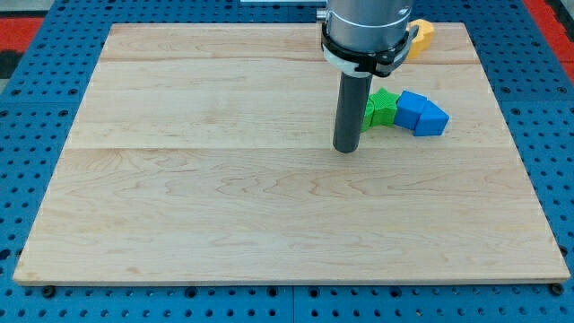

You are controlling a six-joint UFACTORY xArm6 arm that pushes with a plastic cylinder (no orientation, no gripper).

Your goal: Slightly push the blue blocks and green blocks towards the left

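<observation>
Two blue blocks (pixel 420 113) sit together on the wooden board at the view's upper right, shapes blocky and angular. A green star-like block (pixel 380 108) touches their left side; it is partly hidden behind my rod. My tip (pixel 346 148) rests on the board just left of and slightly below the green block, very close to it. Whether it touches the green block cannot be told.
A yellow block (pixel 421 36) lies near the board's top edge, partly hidden behind the arm's body (pixel 368 27). The wooden board (pixel 224 197) lies on a blue pegboard table (pixel 27 135).
</observation>
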